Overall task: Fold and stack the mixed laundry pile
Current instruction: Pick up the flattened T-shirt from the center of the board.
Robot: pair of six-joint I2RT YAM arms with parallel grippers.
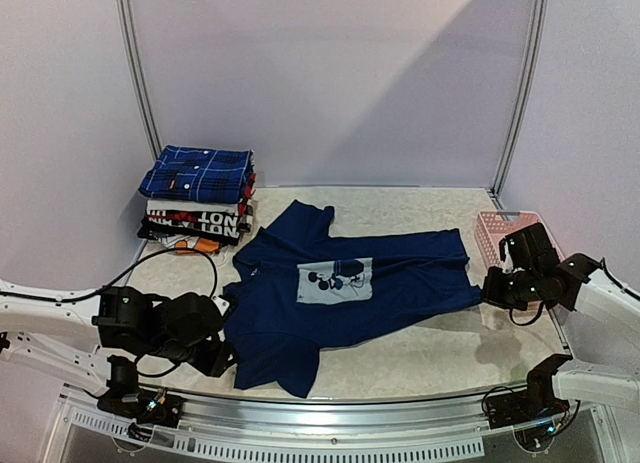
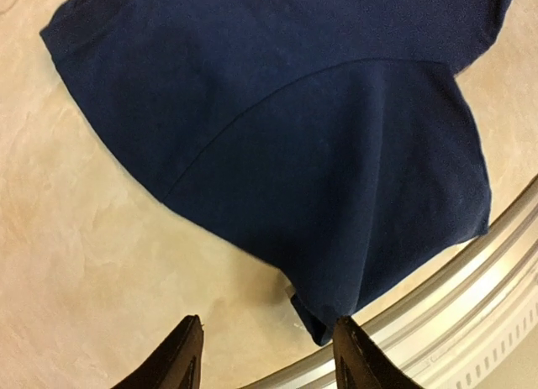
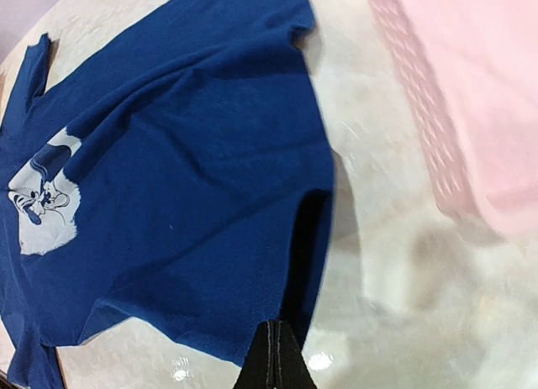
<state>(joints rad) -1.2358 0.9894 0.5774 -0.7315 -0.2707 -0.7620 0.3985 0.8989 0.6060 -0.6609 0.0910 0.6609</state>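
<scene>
Pinching navy T-shirt (image 3: 168, 196), right fingers (image 3: 282, 365) closed

Navy T-shirt (image 1: 340, 283) lies spread out, print up; folded plaid shirt (image 1: 197, 173) tops the back-left stack (image 1: 195, 225).

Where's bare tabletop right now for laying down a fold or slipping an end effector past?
Free: the far strip of table behind the navy T-shirt, between the folded stack and the pink basket; also the near-right patch between the T-shirt's hem and the front rail. Crowded: the left, where stack, black cable and left end effector sit close together.
</scene>
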